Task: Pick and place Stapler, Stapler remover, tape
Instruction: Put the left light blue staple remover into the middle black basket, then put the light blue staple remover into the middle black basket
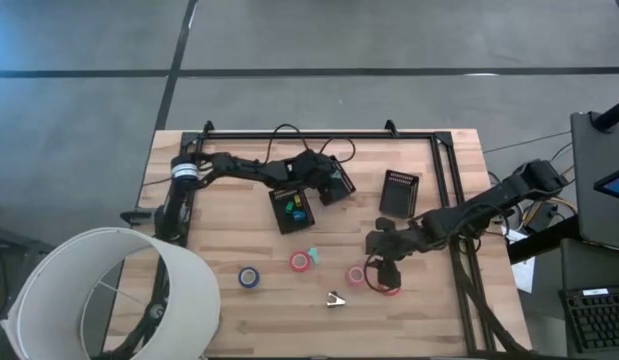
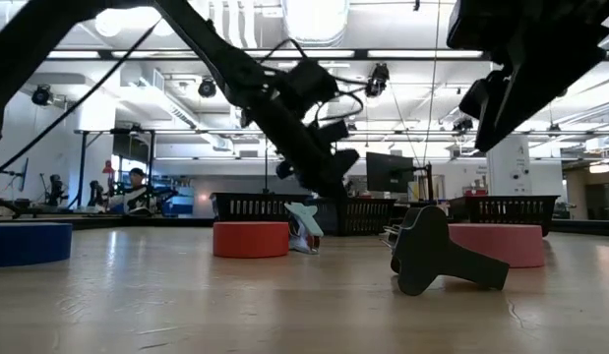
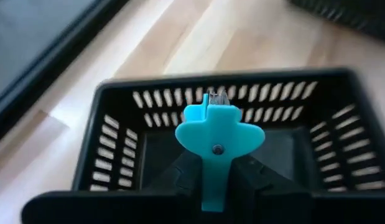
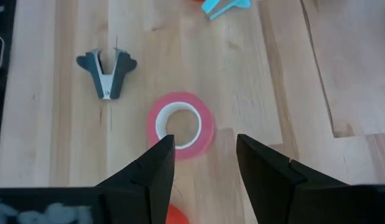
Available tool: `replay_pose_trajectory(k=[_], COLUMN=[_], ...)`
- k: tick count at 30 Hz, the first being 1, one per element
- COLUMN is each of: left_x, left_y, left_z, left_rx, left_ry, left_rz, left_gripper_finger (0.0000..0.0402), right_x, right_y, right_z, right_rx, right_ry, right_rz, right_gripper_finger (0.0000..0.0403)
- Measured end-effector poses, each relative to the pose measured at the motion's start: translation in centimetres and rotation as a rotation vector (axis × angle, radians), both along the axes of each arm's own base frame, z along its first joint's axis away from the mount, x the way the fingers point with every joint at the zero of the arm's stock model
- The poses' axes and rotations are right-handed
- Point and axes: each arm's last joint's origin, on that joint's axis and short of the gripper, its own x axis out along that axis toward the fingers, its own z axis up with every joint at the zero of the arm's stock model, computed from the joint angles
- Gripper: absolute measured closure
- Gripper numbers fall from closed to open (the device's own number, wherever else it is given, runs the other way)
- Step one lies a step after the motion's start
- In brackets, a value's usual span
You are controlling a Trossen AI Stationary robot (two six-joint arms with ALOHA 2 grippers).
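Note:
My left gripper (image 3: 214, 177) is over a black mesh bin (image 3: 117, 118) at the table's far middle (image 1: 335, 184), shut on a teal stapler remover (image 3: 218, 134). My right gripper (image 4: 204, 149) is open and hovers above a pink tape roll (image 4: 180, 124), which lies flat on the table (image 1: 357, 273). A black stapler remover (image 4: 106, 71) lies nearby (image 1: 335, 299). A red tape roll (image 1: 301, 262), a blue one (image 1: 249, 277) and another red one (image 1: 391, 288) lie flat on the wood. A second teal remover (image 1: 311, 252) lies between them. My left gripper pinches the teal stapler remover between its two fingers by the narrow tail end (image 3: 212, 193). The remover sticks out beyond the fingers, lifted clear, with its metal claws (image 3: 216, 97) pointing away from the gripper over the bin's inside.
A second black bin (image 1: 291, 208) with small coloured pieces stands next to the left gripper's bin. A third bin (image 1: 399, 193) stands to the right. A black frame rail (image 1: 319, 135) runs along the far edge. A white lampshade (image 1: 99, 295) overhangs the near left corner.

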Motion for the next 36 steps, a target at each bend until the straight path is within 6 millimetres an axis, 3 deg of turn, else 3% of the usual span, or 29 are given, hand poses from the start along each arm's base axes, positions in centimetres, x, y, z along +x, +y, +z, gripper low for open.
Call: replay_pose_trajectory(k=[7,17,23,29,33,36], left_x=[-0.3,-0.6,-0.4,-1.9,-3.4,-4.8], left_y=[1.3,1.3,0.4,-2.7,-6.0,-8.8], left_z=[-0.6,-0.8,1.1,4.8,7.2,7.8], left_rx=[0.053,0.1,0.16,0.015,-0.047,-0.049], left_ry=[0.048,0.121,0.15,0.103,0.037,0.032], left_rz=[0.101,0.116,0.029,-0.102,-0.291,-0.441], left_gripper_finger=[0.0332,0.0278,0.0254,0.0256,0.0263,0.0266], right_x=[0.2,0.3,0.6,0.6,0.6,0.6], right_y=[0.1,0.1,0.2,0.2,0.2,0.2], right_z=[-0.4,-0.3,-0.1,-0.1,0.0,0.0], right_rx=[0.0,0.007,0.021,0.021,0.021,0.022], right_ry=[0.014,0.003,-0.035,-0.036,-0.036,-0.038], right_rz=[-0.002,-0.005,-0.005,-0.004,-0.004,-0.004], right_gripper_finger=[0.0236,0.0236,0.0236,0.0236,0.0236,0.0236])
